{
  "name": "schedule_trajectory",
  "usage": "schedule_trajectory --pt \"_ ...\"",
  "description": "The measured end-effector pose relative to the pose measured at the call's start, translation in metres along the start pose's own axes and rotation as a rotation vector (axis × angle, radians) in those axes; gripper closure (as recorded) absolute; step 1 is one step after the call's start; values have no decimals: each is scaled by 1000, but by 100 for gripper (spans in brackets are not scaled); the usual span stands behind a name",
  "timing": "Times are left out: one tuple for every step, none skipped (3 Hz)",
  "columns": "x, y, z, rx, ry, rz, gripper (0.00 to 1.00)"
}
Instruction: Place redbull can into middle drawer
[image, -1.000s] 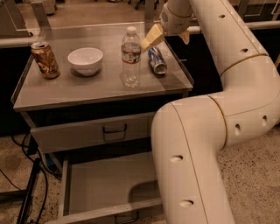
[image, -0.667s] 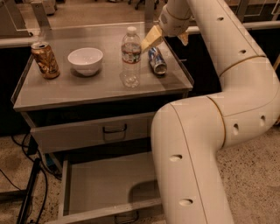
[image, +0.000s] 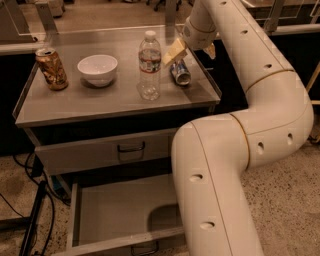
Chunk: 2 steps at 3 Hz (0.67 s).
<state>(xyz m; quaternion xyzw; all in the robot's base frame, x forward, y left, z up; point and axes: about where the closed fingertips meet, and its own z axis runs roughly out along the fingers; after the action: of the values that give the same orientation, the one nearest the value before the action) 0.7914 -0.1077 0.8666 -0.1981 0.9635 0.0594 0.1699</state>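
Note:
The redbull can (image: 180, 73) lies on its side on the cabinet top (image: 95, 102), right of the water bottle (image: 149, 65), its silver top facing the front. My gripper (image: 191, 52) hangs just above the can, open, with one yellowish finger (image: 173, 51) on its left and the other on its right. It holds nothing. The middle drawer (image: 107, 212) is pulled open below, its grey inside bare, partly hidden by my arm (image: 225, 165).
A brown-gold can (image: 51, 68) stands at the top's left and a white bowl (image: 97, 69) sits beside it. The closed upper drawer front (image: 107, 150) is above the open drawer. Cables (image: 30, 220) lie on the floor at the left.
My gripper has come down slightly toward the lying can. Nothing else has moved.

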Motion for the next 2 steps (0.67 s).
schedule_trajectory --pt "-3 -5 3 12 -10 -2 0" --pt "-5 -7 8 28 -12 -13 0"
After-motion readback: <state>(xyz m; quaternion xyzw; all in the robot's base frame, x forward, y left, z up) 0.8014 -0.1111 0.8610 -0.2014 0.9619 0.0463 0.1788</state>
